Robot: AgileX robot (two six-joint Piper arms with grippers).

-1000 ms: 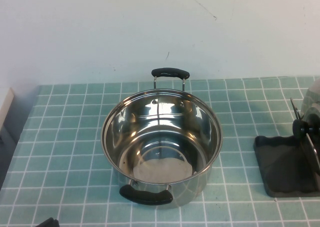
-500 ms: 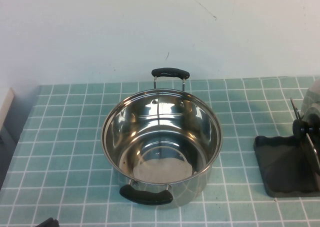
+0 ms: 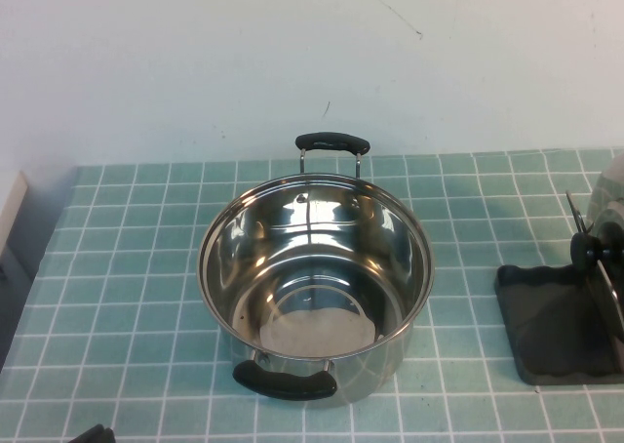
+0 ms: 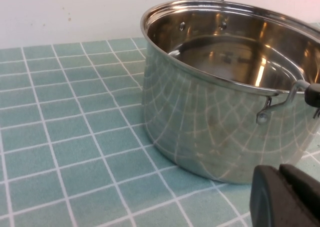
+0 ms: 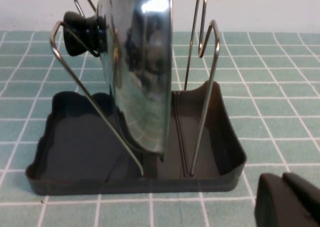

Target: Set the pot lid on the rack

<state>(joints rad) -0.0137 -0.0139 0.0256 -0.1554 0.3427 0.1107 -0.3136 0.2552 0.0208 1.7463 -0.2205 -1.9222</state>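
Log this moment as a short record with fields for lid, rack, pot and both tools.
pot lid: standing on edge between the wire bars, black knob to one side
rack: dark grey tray on the tiled table, at the robot's right
steel pot: uncovered, empty, centre of table
left tool: low beside the pot, holding nothing
right tool: near the rack, clear of the lid
task state: lid appears racked

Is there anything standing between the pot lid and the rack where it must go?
Nothing visible does. The pot lid already stands on edge in the rack, between its wire bars. The right gripper is close in front of the rack; the left gripper is beside the pot.
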